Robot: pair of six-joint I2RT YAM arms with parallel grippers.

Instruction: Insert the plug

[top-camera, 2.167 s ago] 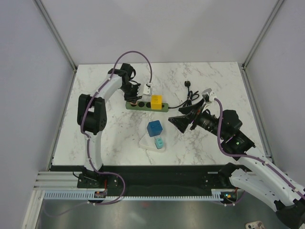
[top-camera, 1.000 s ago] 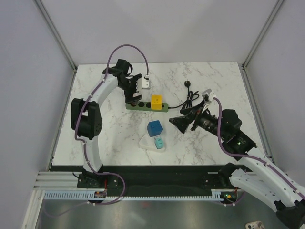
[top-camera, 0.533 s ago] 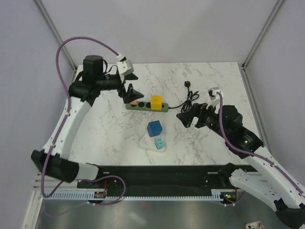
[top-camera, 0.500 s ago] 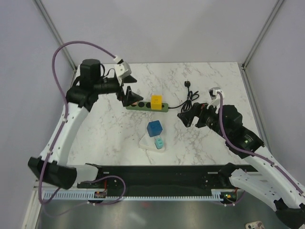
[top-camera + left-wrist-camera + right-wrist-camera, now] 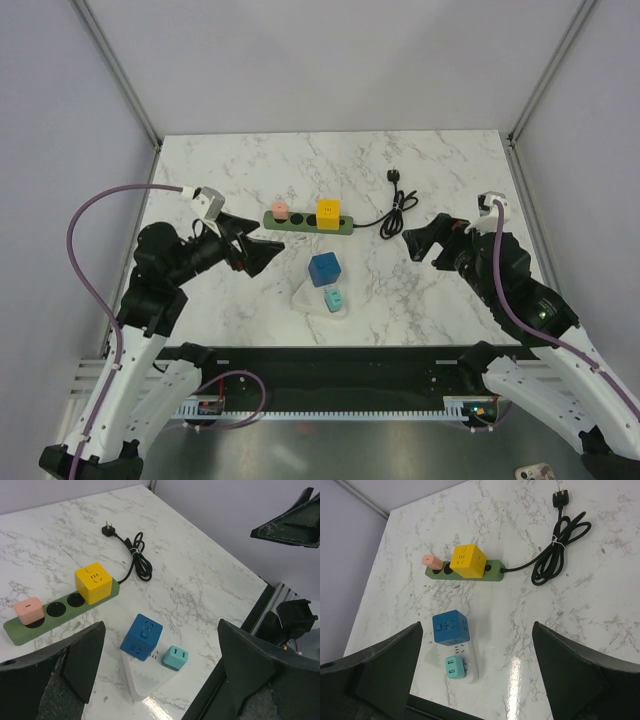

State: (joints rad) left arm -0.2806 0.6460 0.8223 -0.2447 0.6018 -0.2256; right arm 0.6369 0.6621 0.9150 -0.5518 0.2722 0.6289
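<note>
Power strip [image 5: 346,226] (green) far from table [image 5: 450,170] edges.

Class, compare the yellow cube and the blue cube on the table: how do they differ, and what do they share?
The yellow cube sits on the green strip; the blue cube sits on the white base. The yellow cube neighbours empty sockets; the blue cube neighbours the teal plug. Both are similar-sized cubes with socket faces.

A blue cube [image 5: 325,268] and a small teal cube [image 5: 334,299] sit on a white strip [image 5: 303,297].
</note>
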